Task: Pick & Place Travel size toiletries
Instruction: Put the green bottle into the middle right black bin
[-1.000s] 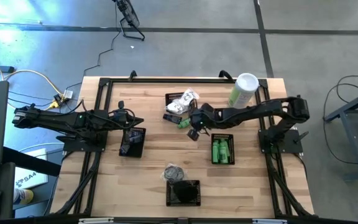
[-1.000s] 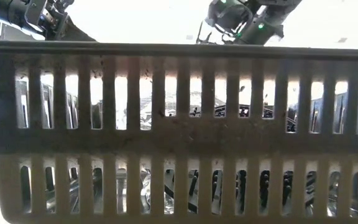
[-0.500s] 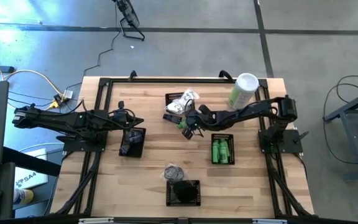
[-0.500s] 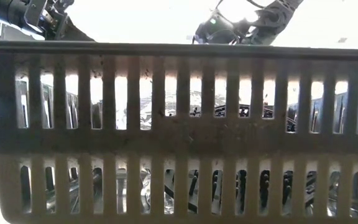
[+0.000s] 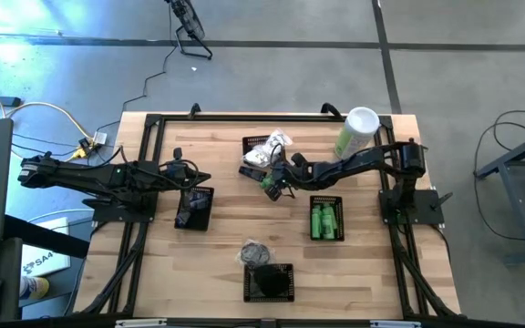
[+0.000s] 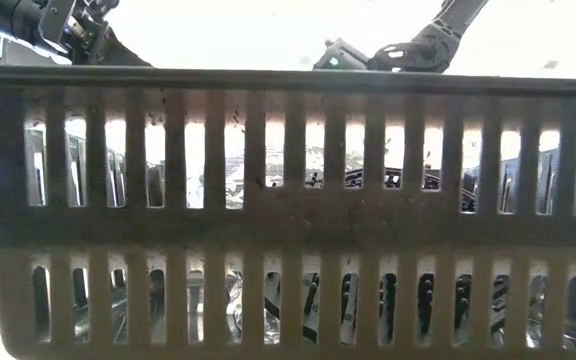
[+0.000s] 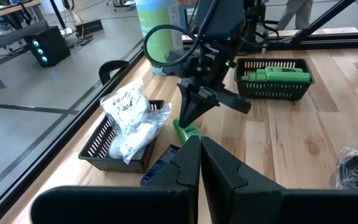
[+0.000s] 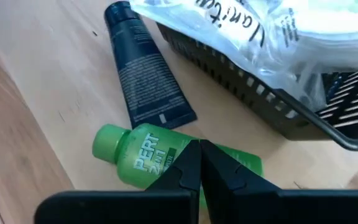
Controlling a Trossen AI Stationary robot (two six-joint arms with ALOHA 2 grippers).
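A bright green bottle (image 8: pixel 135 155) lies on its side on the table beside a dark tube (image 8: pixel 145 81), near the basket of white crinkly packets (image 8: pixel 278 37). My right gripper (image 8: pixel 199 149) is shut and points down over the bottle's body. It also shows in the left wrist view (image 7: pixel 187 118) and the high view (image 5: pixel 274 179). My left gripper (image 7: pixel 199 146) is shut and waits above the left black basket (image 5: pixel 194 208). More green bottles fill a basket (image 5: pixel 325 219) on the right. My right gripper comes from above, slanting from the table's right, with its shut fingertips (image 8: pixel 188 158) over the green bottle's body (image 8: pixel 148 165). I cannot tell whether they touch it. The bottle lies flat on the table.
A tall pale-green canister (image 5: pixel 357 132) stands at the far right. A black basket (image 5: pixel 269 281) sits at the near edge with a bag of dark round pieces (image 5: pixel 255 251) beside it. That basket's slatted wall (image 6: pixel 288 220) fills the low view.
My right gripper has moved a little sideways and come down over the lying green bottle. The bottle and the tube have stayed where they were.
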